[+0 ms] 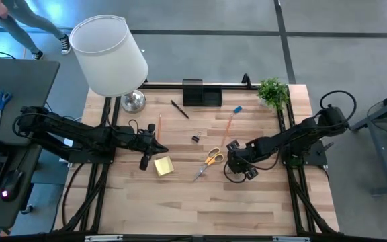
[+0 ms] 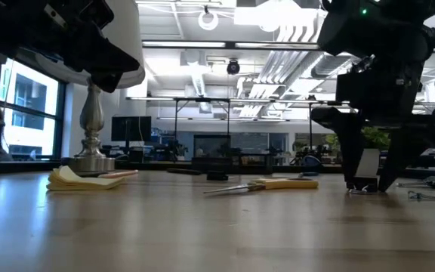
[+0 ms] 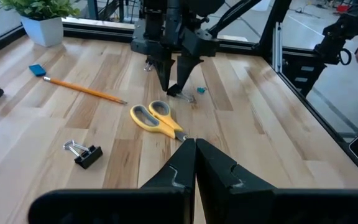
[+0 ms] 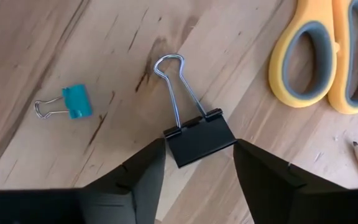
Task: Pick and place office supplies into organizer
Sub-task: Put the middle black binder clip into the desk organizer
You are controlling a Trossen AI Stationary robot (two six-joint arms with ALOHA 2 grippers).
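My right gripper [image 4: 199, 149] points down at the table right of the orange-handled scissors [image 1: 212, 159] and is open around a black binder clip [image 4: 201, 142]. My left gripper [image 3: 195, 142] is shut and empty, above the table just behind the yellow sticky-note pad [image 1: 163, 165]. The black organizer [image 1: 201, 94] stands at the far edge. A black pen [image 1: 179, 109], two orange pencils [image 1: 226, 128], a blue eraser [image 1: 237, 109] and a second black binder clip [image 3: 86, 152] lie flat on the table. My right gripper has the black binder clip's body [image 4: 185, 149] between its two fingertips, one at each end of the body. The fingers come from above, pointing down. The clip lies flat on the table, its wire handles [image 4: 173, 81] pointing away from the fingers.
A small teal binder clip [image 4: 67, 106] lies beside the black one. A white-shaded lamp [image 1: 109, 57] stands at the far left corner and a small green plant [image 1: 273, 91] at the far right. The nearest third of the table [image 1: 200, 208] holds nothing.
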